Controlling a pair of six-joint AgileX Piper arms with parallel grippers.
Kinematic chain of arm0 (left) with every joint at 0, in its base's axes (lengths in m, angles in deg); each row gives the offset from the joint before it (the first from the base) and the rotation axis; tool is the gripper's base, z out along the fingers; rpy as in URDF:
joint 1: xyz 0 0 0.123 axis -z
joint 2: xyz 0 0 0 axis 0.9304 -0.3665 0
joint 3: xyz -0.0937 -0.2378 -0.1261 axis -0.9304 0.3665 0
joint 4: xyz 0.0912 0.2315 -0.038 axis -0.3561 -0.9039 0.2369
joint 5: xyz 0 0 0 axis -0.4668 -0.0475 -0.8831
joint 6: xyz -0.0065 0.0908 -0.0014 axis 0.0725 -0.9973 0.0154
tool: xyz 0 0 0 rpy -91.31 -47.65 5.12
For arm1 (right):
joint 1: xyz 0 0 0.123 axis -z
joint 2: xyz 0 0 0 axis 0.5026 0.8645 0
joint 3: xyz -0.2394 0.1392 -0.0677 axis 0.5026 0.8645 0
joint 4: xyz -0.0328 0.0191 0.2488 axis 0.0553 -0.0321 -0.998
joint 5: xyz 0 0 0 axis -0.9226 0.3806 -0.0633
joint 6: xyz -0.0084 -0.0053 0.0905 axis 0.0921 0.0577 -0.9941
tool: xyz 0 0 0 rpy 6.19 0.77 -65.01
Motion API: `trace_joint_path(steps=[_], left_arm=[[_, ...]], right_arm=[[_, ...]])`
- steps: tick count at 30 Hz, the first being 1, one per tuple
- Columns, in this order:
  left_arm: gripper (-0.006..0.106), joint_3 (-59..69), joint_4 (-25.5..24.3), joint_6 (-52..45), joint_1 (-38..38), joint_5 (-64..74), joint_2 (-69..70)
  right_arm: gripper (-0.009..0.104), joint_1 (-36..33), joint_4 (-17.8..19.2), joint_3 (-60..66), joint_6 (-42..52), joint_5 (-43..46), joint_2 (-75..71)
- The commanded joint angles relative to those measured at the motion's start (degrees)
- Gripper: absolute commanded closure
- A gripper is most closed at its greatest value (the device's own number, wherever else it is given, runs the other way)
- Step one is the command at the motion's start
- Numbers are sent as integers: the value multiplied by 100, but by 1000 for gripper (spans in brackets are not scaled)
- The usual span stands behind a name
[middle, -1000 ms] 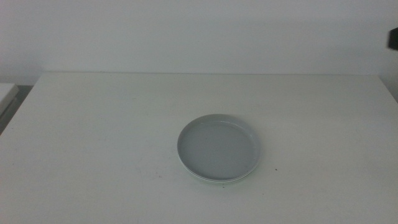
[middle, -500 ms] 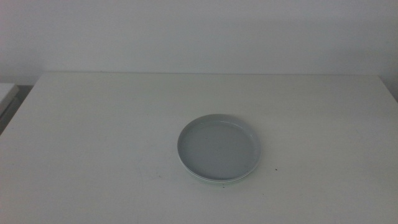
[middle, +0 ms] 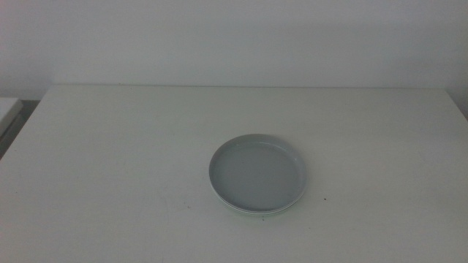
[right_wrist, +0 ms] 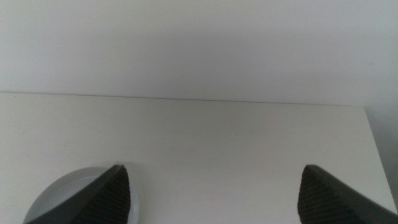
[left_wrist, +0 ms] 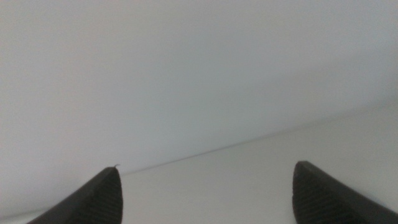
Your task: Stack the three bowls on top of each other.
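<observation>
Left gripper (left_wrist: pixel 205 190) hangs with its two dark jaws spread wide and nothing between them, its wrist camera looking across a bare stretch of the white counter (left_wrist: pixel 249 180) toward the pale wall; it is out of the middle view, still moving, off to the left side, clear of the work. Near the centre of the counter, slightly right and toward the front, sits the stack of bowls (middle: pixel 257 174): the grey bowl (middle: pixel 256 172) is on top, and a thin paler rim (middle: pixel 252 211) peeks out under its front edge, which suggests at least one dish nested beneath. Whether both the white and the mint bowl are under it cannot be told from this angle, but no other dish lies anywhere on the counter, so the stacking looks finished. Right gripper (right_wrist: pixel 214 193) is likewise spread wide and empty, out of the middle view, and its wrist camera catches only a curved edge of the stack beside one jaw. Both arms appear drawn back so that the nested bowls sit untouched and unobstructed.
</observation>
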Motion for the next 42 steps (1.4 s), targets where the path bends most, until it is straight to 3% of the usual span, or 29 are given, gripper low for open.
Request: trace_joint_path(steps=[1,4,9,22,29,36,42], left_arm=[[7,535,-406,851,-326,-609,223],[7,1230,-755,1475,-593,-1112,507],[7,1692,-812,1939,-638,-1193,635],[7,1689,-646,1693,-638,-1714,622],[7,1689,93,1625,-638,-1767,622],[7,1689,-242,1334,-638,-1819,622],[7,1689,-242,1127,-674,-2026,622]], right_arm=[[2,-7,37,24,41,63,-15],[2,-7,37,24,41,63,-15],[2,-7,37,24,41,63,-15],[2,-7,37,24,41,63,-15],[2,-7,37,24,41,63,-15],[2,-7,37,24,41,63,-15],[2,-7,37,24,41,63,-15]])
